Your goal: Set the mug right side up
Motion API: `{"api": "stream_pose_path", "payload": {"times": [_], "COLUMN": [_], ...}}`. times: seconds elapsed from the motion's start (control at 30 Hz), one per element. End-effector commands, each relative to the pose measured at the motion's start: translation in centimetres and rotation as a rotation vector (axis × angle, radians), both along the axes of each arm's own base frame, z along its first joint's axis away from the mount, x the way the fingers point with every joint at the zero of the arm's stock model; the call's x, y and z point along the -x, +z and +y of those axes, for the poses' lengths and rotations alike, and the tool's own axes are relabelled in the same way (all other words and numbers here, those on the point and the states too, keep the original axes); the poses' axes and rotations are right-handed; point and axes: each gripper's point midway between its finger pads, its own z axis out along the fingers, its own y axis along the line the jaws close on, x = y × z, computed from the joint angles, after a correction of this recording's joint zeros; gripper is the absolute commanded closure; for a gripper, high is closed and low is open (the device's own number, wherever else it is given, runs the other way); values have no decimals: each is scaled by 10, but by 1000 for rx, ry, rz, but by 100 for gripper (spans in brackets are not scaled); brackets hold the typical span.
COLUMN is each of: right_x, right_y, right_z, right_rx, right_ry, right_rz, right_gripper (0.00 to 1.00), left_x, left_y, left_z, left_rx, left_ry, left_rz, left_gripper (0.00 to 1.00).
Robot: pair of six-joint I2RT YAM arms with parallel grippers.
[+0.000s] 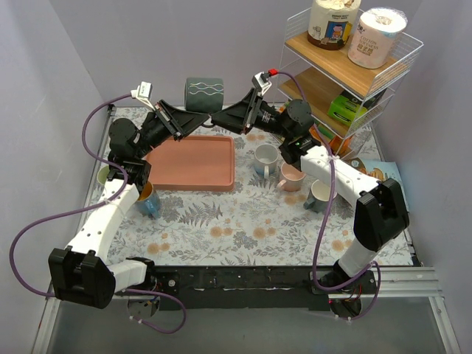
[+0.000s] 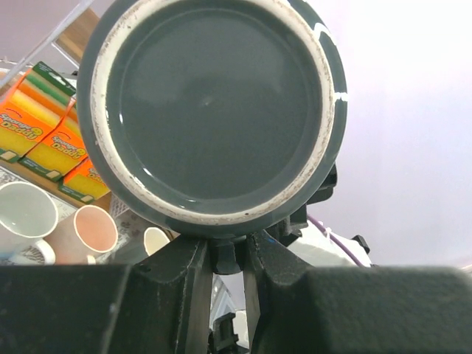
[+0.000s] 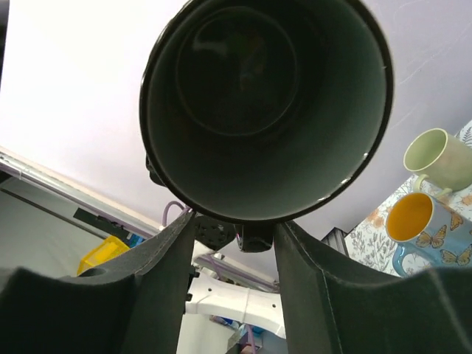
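Mug: I have the dark green mug [image 1: 204,94] lifted off the table. It lies on its side between the two grippers, and from overhead it sits past the far edge of the pink tray [image 1: 193,164].
Left gripper: the left gripper [image 2: 230,257] is clamped on the mug from beneath, with its camera facing the flat base. Its fingers meet on a small dark part under the base, which is the mug's handle.
Right gripper: the right gripper [image 3: 234,240] looks straight into the open mouth. Its fingers stand apart, one on each side of the handle, just below the rim, and I cannot tell whether they touch the mug.
Handle: it shows just below the mug, where the fingertips of the two grippers come together.
Half hidden: from overhead my left arm covers part of the blue cup [image 1: 146,199] and the pale green cup [image 1: 103,175].
Other cups: the white cup [image 1: 265,158] and pink cup [image 1: 291,177] stand upright to the right of the tray.
Rack: the wire shelf [image 1: 402,70] is cut off at the top of the overhead view.
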Motion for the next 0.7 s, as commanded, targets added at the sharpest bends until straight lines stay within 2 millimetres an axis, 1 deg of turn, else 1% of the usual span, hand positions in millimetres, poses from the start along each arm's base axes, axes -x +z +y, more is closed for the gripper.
{"api": "stream_pose_path", "payload": {"times": [0.0,0.03,0.07,0.1,0.13,0.17,0.27,0.33,0.37,0.43,0.47,0.5,0.53,0.57,0.6,0.67], "right_x": [2,3,3,2,3,3,2,4,3,3,2,2,1,1,1,0], "right_y": [21,22,22,18,18,18,15,14,13,10,8,8,5,4,5,4], "right_z": [7,9,11,14,15,16,19,20,21,22,23,23,25,26,27,28], "right_rx": [-29,-24,-19,-13,-14,-16,-13,-9,-5,5,11,13,25,33,37,45], "right_ry": [-15,-13,-13,-11,-5,-4,4,11,11,9,5,4,7,6,3,-4], "right_rz": [-81,-79,-85,-78,-81,-81,-82,-87,-89,-84,-89,-95,-87,-89,-91,-85], "right_gripper": [47,47,52,55,57,60,66,67,70,72,80,83,85,86,84,73], "left_x": [10,10,9,9,9,9,9,10,11,11,11,11,11,10,11,11], "left_y": [32,33,32,33,33,34,32,32,31,31,29,30,29,28,29,28], "left_z": [6,6,5,5,5,5,5,4,4,4,4,4,4,3,2,2], "left_rx": [-4,-4,-5,-4,-5,-6,-9,-5,-4,-5,-6,-6,-8,-11,-10,-12], "left_ry": [37,38,38,34,38,39,33,30,28,28,28,29,29,28,27,28], "left_rz": [-138,-141,-139,-140,-142,-143,-141,-138,-138,-136,-134,-137,-134,-133,-134,-135], "left_gripper": [100,100,100,100,100,100,100,100,100,100,100,100,100,100,100,100]}}
